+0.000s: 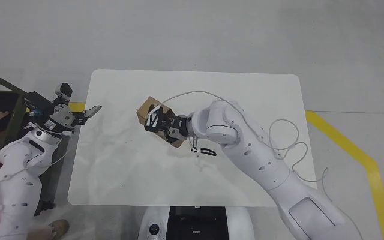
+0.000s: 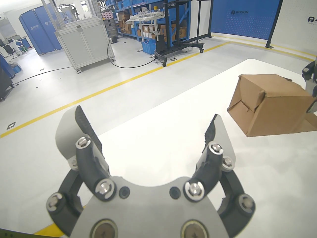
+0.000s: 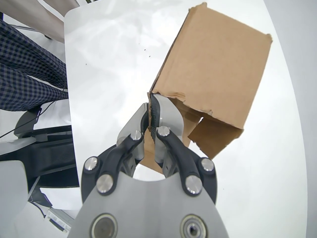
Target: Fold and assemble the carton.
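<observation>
From the top: clamped on the carton (image 1: 144, 108) with the right gripper (image 1: 153, 119), over the table (image 1: 252, 96). Skewed ahead of those fingertips with the carton's long axis, slanting across the line of the forearm. Over at the table's edge with the left gripper (image 1: 91, 112), fingers aimed past the carton and well apart from it.

From the left wrist: spread wide at the left gripper (image 2: 147, 115), nothing between the pads. Ahead and off to one side for the carton (image 2: 270, 107), tilted, its folded-shut end turned toward this hand. Hard to tell whether its low corner is touching the table. No print to read on the cardboard. Signs on the blue panels (image 2: 245, 13) in the room behind, left unread.

From the right wrist: pinched tight at the right gripper (image 3: 150, 105) on the edge of one carton (image 3: 213, 68) wall, at the open end. Just beside the fingers, a loose flap (image 3: 213, 137) hanging unfolded.

Judged from this: nearer by far with the right arm, already gripping. Probably a matter of bringing the open left hand across the gap to the carton's near, closed end, so as to brace it while closing the flaps at the right hand's end.
</observation>
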